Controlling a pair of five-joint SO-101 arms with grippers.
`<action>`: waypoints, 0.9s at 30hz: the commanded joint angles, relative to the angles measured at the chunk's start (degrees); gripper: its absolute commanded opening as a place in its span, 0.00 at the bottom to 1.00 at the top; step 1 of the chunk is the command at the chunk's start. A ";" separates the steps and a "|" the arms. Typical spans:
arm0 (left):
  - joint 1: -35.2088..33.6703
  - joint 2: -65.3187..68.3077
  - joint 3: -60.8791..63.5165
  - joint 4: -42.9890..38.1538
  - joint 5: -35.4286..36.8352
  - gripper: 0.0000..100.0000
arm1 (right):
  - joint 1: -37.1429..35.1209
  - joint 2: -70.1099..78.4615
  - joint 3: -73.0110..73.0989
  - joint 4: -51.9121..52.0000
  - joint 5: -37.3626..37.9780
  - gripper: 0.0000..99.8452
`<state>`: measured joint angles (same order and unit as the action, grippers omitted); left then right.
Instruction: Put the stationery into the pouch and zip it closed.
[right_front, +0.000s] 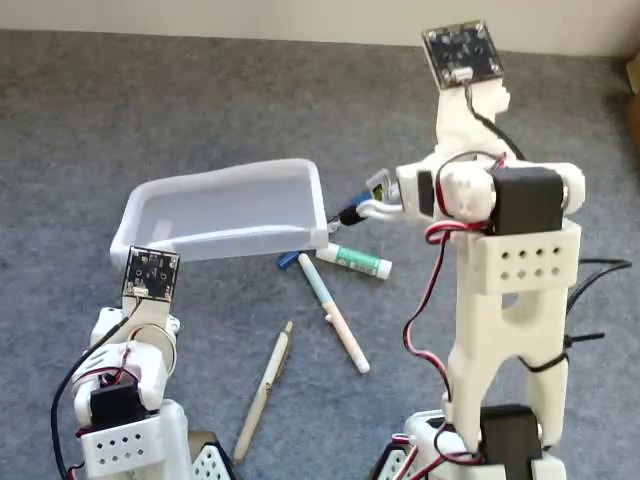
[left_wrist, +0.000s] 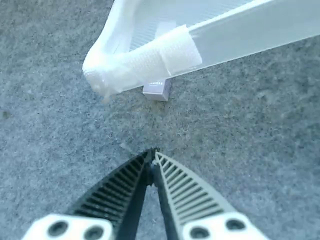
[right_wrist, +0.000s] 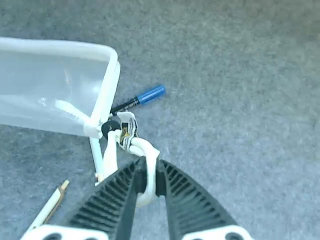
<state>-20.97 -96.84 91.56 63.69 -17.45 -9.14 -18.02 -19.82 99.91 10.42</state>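
Lying open on the grey carpet, the pouch (right_front: 220, 240) is looking light and floppy, slim pens (right_front: 335, 315) beside it, while the right tool (right_wrist: 150, 170) is pinching a white cable (right_wrist: 144, 148), a sound hold, and the left tool (left_wrist: 151, 155) is sitting closed, empty.

The right arm (right_front: 515, 300), at the right of the high view, is white printed plastic with black servo blocks (right_front: 525, 198), a bracket pierced by small round holes (right_front: 520, 262), looping red and black cables (right_front: 432, 270) and a black square camera board (right_front: 462, 52) at upper right. The left arm (right_front: 125, 425), at lower left, is built the same, with a black cable (right_front: 72, 385). The left gripper (left_wrist: 151, 157) and right gripper (right_wrist: 150, 167) have dark grey, ribbed, tapering fingers (left_wrist: 115, 185) on white bases with screw holes (left_wrist: 70, 229).
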 joint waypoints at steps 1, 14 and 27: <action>-0.75 -0.57 -0.48 -1.14 -0.44 0.01 | 0.84 -6.02 5.23 1.01 0.62 0.00; -0.84 -0.57 -0.48 -1.14 -0.44 0.01 | 0.92 -15.08 30.81 1.01 12.48 0.04; -0.84 -0.57 -0.48 -1.14 -0.44 0.01 | 6.55 -15.16 30.73 0.92 16.97 0.23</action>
<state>-20.97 -96.84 91.56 63.69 -17.45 -3.25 -31.03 11.56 100.00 26.33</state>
